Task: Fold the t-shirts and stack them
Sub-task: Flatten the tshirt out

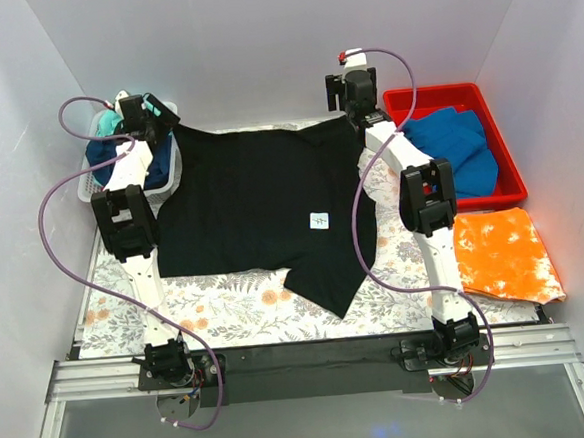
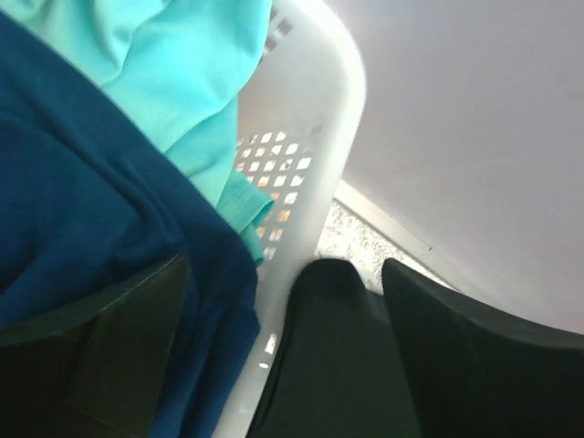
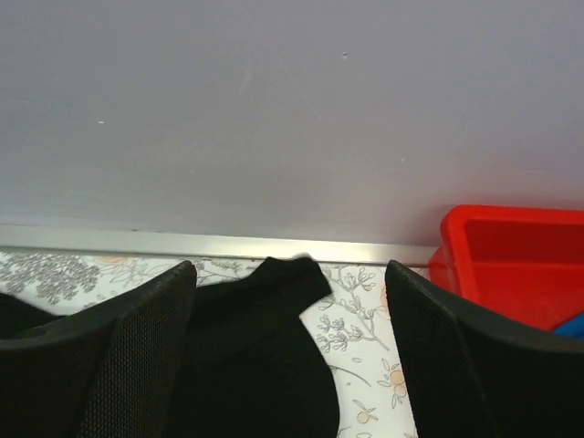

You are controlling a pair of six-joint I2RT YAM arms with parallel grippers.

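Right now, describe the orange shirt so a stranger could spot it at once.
Find the red bin at the far right. On its near side the orange shirt lies flat. It alone is mottled orange and white; the blue shirts in the bin are plain.

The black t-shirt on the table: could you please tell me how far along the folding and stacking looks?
Early. Done: the black t-shirt lies spread out. In hand: left hand and right hand sit open at its far corners. Left: every fold, plus the orange t-shirt beside it, blue t-shirts in the red bin, teal t-shirt and navy t-shirt in the white basket.
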